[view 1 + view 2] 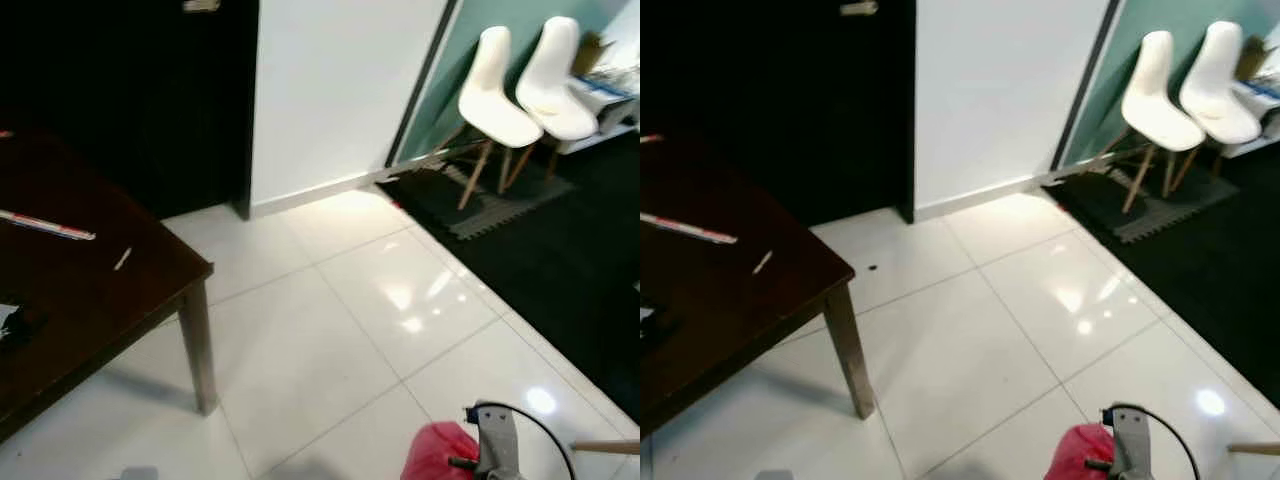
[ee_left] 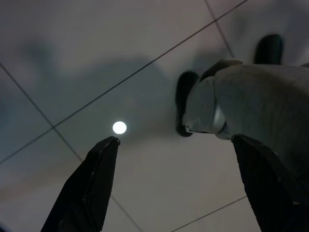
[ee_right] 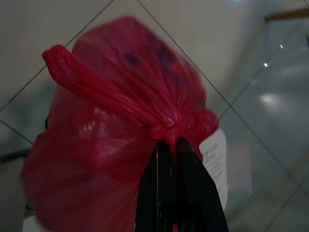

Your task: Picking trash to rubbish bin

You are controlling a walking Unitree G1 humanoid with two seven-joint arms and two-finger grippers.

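A red plastic trash bag (image 3: 111, 125), knotted at the top, hangs from my right gripper (image 3: 170, 145), whose two black fingers are shut on the knot. In the eye views the same red bag (image 1: 437, 452) shows at the bottom edge beside my silver right wrist (image 1: 494, 440), above the white tiles. My left gripper (image 2: 176, 150) hangs open over the floor with nothing between its fingers; my grey leg and black foot (image 2: 186, 99) are in front of it.
A dark wooden table (image 1: 90, 290) stands at the left, its leg (image 1: 198, 345) on the tiles, with small papers on top. Two white chairs (image 1: 525, 85) stand far right on a dark mat (image 1: 500, 205). A white wall (image 1: 330, 90) and dark doorway lie ahead.
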